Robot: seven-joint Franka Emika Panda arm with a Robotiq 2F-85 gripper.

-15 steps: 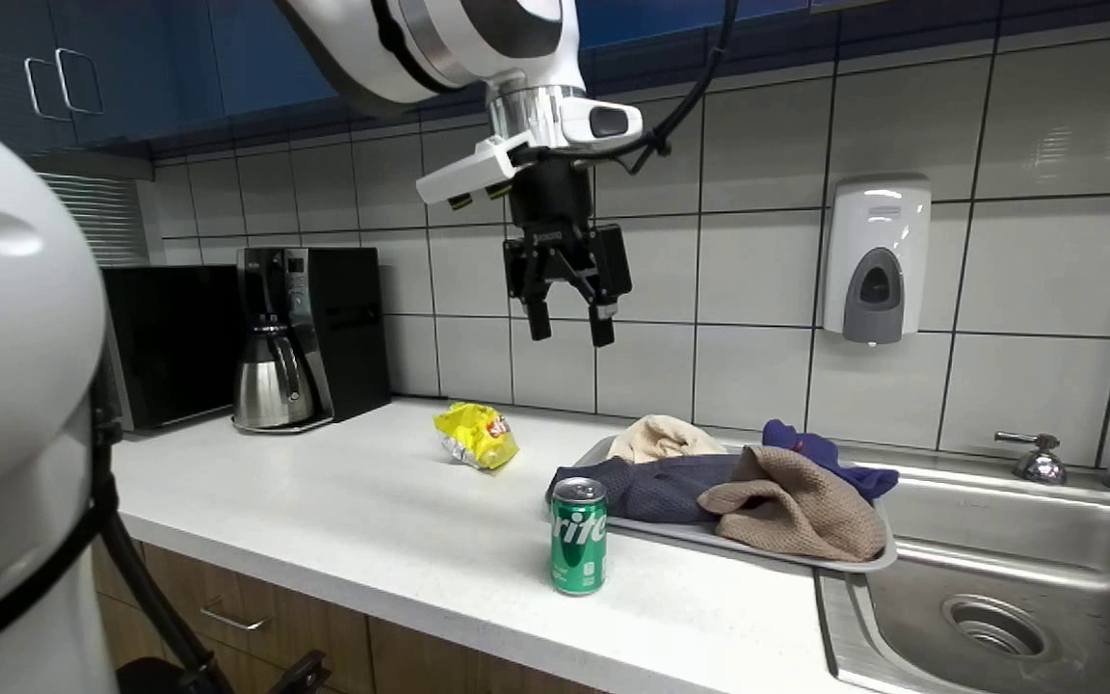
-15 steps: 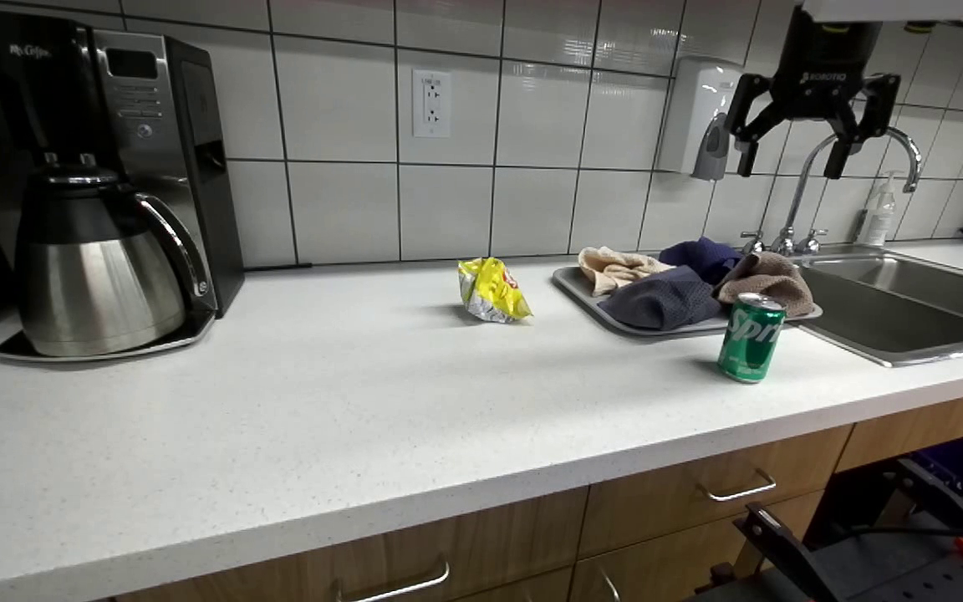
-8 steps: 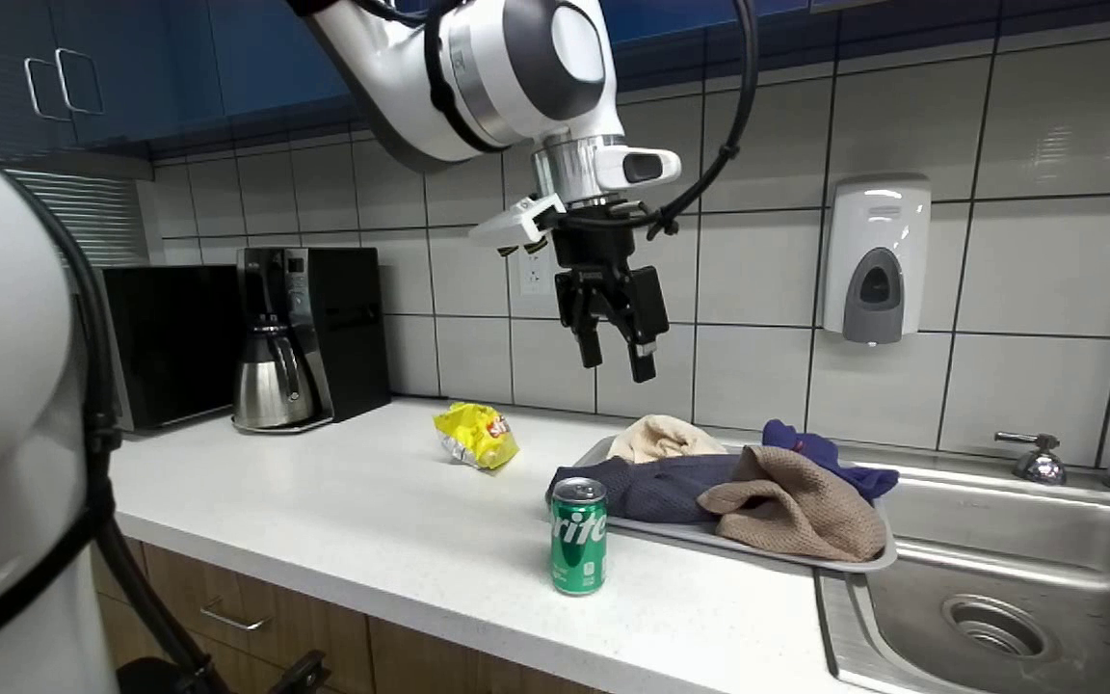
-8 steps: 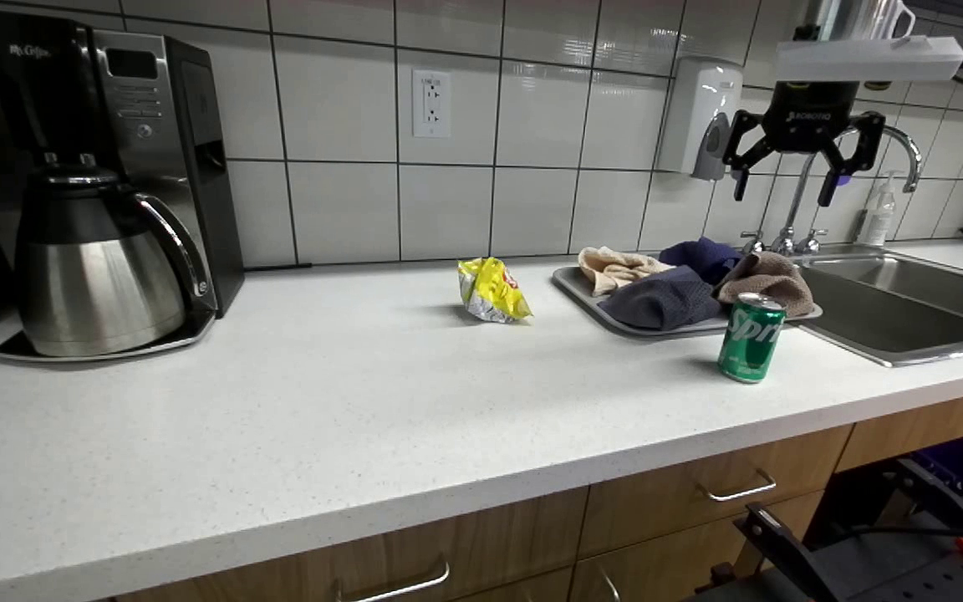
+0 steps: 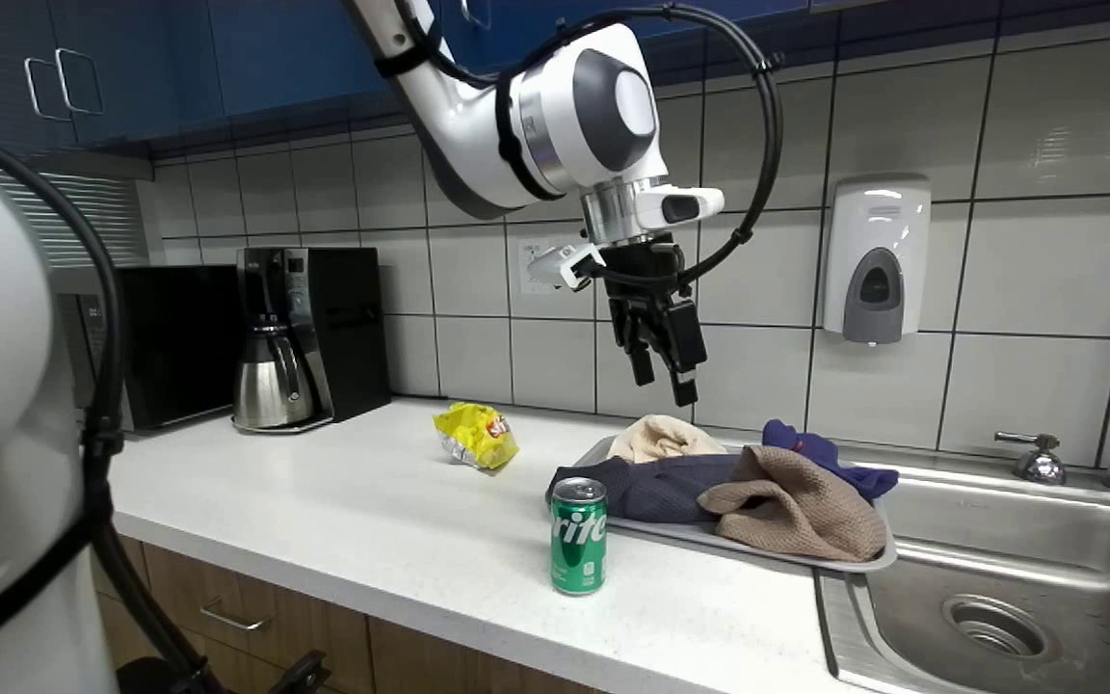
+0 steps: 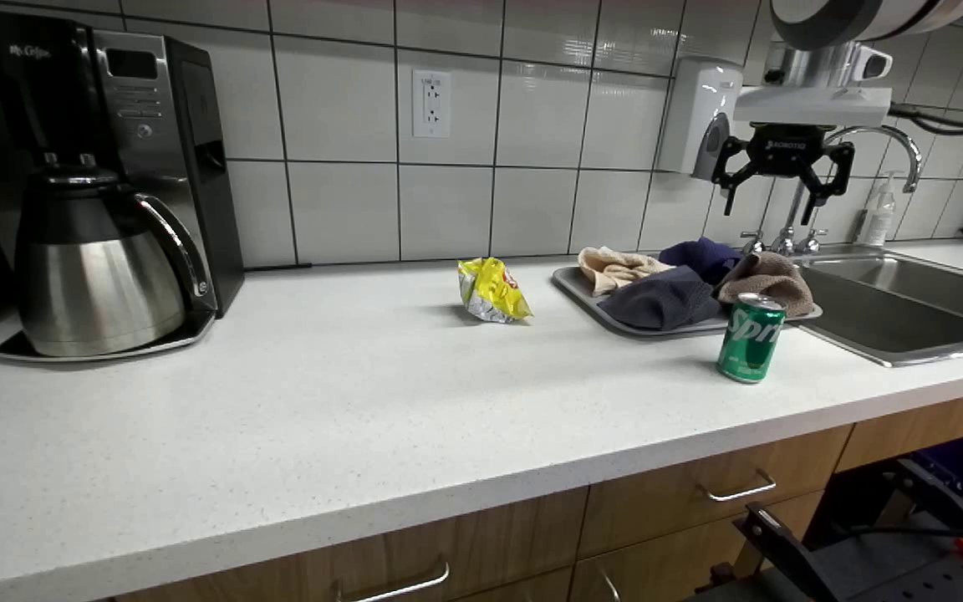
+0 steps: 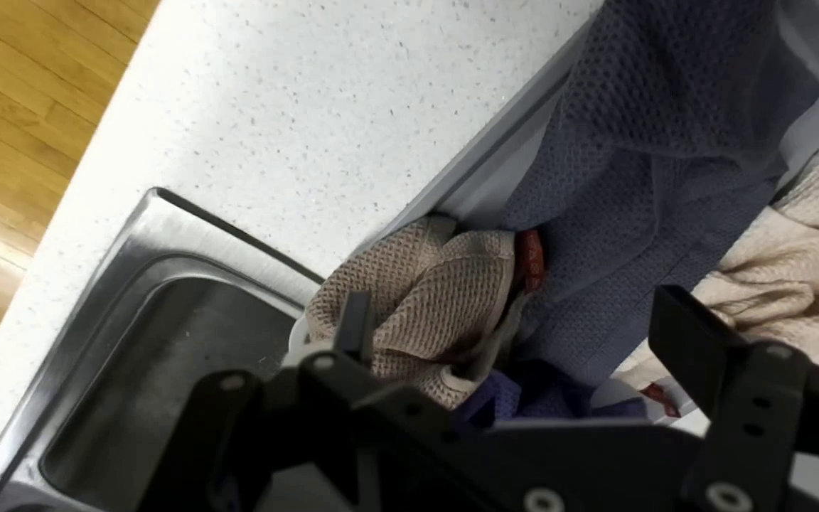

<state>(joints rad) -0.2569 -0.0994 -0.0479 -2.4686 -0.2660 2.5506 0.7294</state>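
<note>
Hanging off the bent arm [image 5: 555,135], the gripper [image 5: 665,387] is up in the air above the tray [image 5: 863,563] in an exterior view, jaws spread wide. The arm slopes down from the upper left, top end cut off by the frame, and the gripper leans a bit off vertical. Below and apart from it, the tray's got a cream cloth [image 5: 663,439], blue-gray cloth [image 5: 675,482], tan cloth [image 5: 806,511] and purple cloth [image 5: 810,445] in a heap. The Sprite can [image 5: 578,540] stands upright in front and blocks some of the blue-gray cloth.

In an exterior view again, the top edge chops off most of the arm [image 6: 833,17], and the gripper [image 6: 769,209] shows nearly face-on (great look at that gap, btw). It covers part of the faucet [image 6: 916,163], while the Sprite can hides some of the tan cloth.

In the wrist view, the fingers [image 7: 356,327] poke in from the bottom, well apart. The gripper's body hides most of the purple cloth, the cream cloth runs off the right edge, and the sink [image 7: 189,341] gets cut off lower left. Height over the cloths? Can't tell.
</note>
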